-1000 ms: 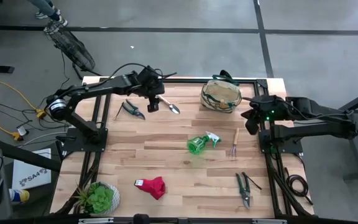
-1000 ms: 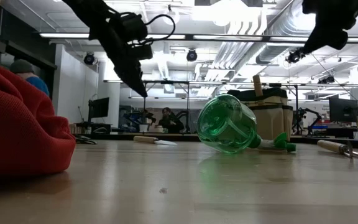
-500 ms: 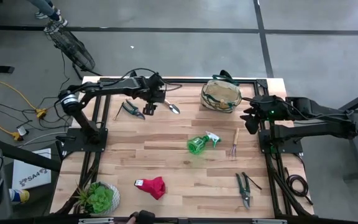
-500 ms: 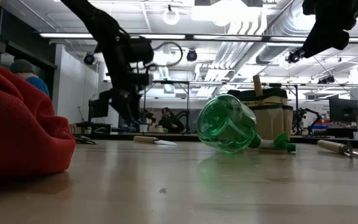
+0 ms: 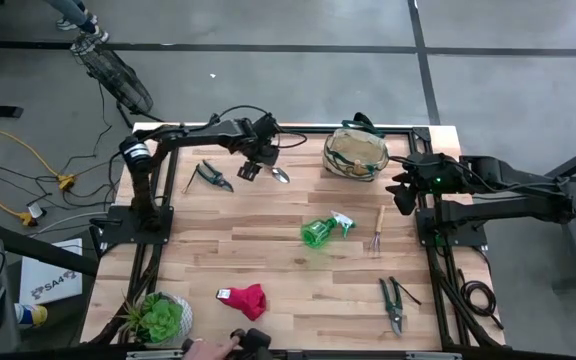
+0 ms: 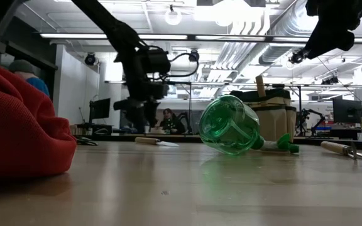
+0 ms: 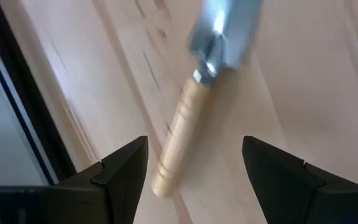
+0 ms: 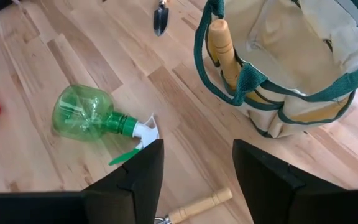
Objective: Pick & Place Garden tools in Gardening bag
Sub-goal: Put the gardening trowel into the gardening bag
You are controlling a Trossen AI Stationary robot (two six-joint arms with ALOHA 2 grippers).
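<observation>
Now my left gripper (image 7: 194, 165) hangs wide open over one wooden-handled trowel (image 7: 199, 87).
Two shears (image 5: 212, 176), one fork (image 5: 377, 231), one spray bottle (image 5: 324, 229), one red glove (image 5: 245, 299) lie around; gardening bag (image 5: 356, 151) far-side; my right gripper (image 8: 194, 177) spread, empty.

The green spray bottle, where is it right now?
In the high view the green spray bottle lies on its side near the middle of the table, just left of the small fork and below the gardening bag.

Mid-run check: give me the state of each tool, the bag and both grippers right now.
Trowel: flat on table, ungrasped.
Left gripper: open, fingers either side of trowel handle.
Right gripper: open, idle near bag.
Gardening bag: upright, a wooden handle in its pocket.
Spray bottle: on its side.
Fork, both shears, red glove: on table.
</observation>
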